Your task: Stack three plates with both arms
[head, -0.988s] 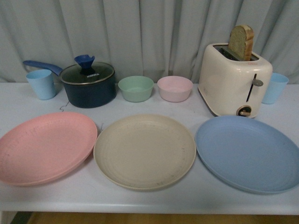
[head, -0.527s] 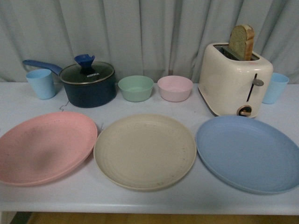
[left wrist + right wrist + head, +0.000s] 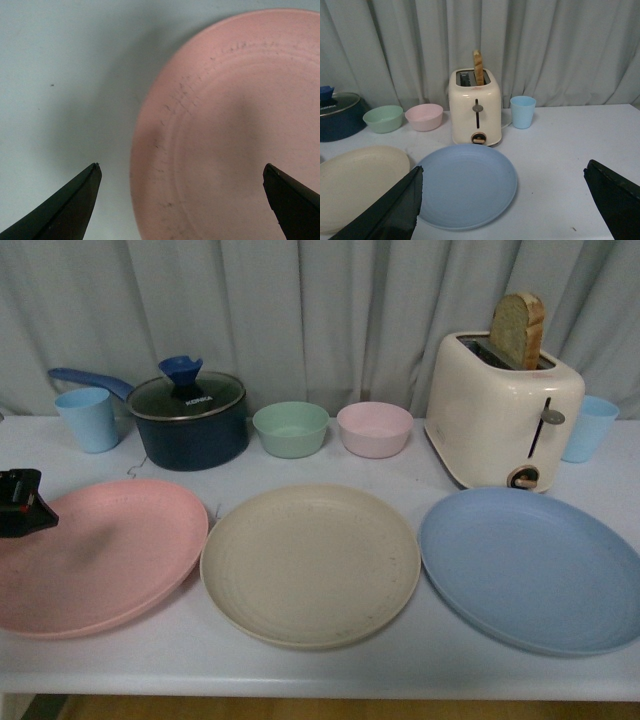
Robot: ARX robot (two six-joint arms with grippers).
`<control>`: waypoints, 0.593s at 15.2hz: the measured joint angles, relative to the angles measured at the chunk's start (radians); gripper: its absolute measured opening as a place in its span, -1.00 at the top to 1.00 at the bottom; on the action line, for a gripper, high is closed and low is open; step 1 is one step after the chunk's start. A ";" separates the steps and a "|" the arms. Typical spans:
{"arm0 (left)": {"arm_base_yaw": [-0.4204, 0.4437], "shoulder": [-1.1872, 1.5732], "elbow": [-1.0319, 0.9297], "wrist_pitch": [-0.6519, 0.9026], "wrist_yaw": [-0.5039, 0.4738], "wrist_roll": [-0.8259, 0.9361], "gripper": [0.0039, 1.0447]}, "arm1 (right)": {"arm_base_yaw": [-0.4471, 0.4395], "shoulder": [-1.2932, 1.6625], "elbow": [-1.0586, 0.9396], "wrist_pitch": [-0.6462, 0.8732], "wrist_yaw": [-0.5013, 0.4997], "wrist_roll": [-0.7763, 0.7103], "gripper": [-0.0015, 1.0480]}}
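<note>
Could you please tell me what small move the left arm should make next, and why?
Probably lower the left gripper straight down toward the rim of the pink plate, ready to close. Its jaws are open and straddle that rim, one finger over the table, the other over the plate, which lies flat and unstacked.

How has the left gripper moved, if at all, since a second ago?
Yes: the left gripper entered from the left edge, now over the pink plate rim.

Staged kitchen-style test set-up — pale tabletop (image 3: 400,472) before a grey pleated curtain (image 3: 320,310), carrying a cream two-slot toaster (image 3: 495,415) with bread slice (image 3: 517,330) and dark-blue glass-lidded saucepan (image 3: 190,435).
</note>
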 joint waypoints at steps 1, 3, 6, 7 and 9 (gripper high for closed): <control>0.011 0.027 0.031 -0.009 0.004 0.008 -0.88 | 0.000 0.000 0.000 0.000 0.000 0.000 -0.87; 0.027 0.069 0.074 -0.031 0.009 0.016 -0.88 | 0.000 0.000 0.000 0.000 0.000 0.000 -0.87; 0.044 0.134 0.106 -0.051 0.008 0.034 -0.64 | 0.000 0.000 0.000 0.000 0.000 0.000 -0.87; 0.049 0.150 0.113 -0.051 0.007 0.034 -0.43 | 0.000 0.000 0.000 0.000 0.000 0.000 -0.87; 0.056 0.166 0.119 -0.063 0.012 0.033 -0.02 | 0.000 0.000 0.000 0.000 0.000 0.000 -0.87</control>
